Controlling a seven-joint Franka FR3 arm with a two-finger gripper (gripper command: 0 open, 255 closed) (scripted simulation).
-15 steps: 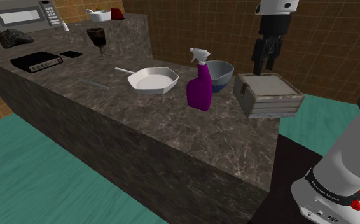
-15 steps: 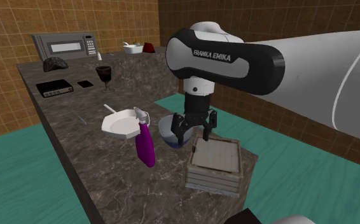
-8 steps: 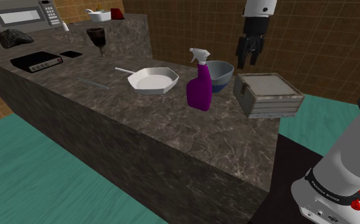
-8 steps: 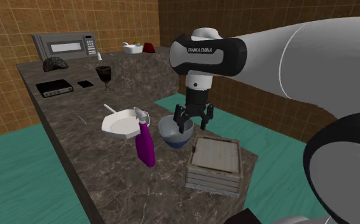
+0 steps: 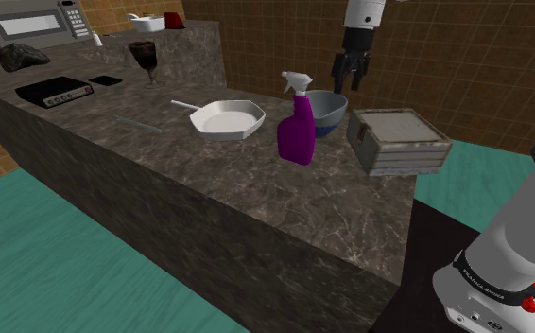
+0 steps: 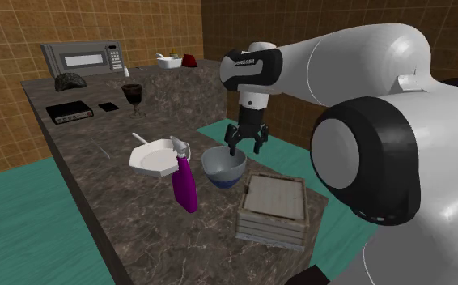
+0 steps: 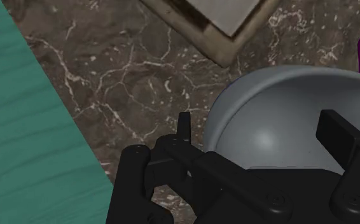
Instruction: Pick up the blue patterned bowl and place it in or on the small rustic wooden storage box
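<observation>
Under gripper [image 6: 245,149], bowl [image 6: 223,168] upright, mouth upward

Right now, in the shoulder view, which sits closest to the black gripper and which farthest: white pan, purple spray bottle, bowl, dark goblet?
1. Bowl, just below the gripper.
2. Purple spray bottle, in front of the bowl.
3. White pan, mid-counter, further towards the view's left.
4. Dark goblet, far back on the left.

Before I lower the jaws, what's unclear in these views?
Bowl: shoulder view, its near side is behind the purple spray bottle; wrist view, the jaws cover part of its rim.
Box: wrist view, cut off by the edge; whether the top opens, cannot tell.
</observation>
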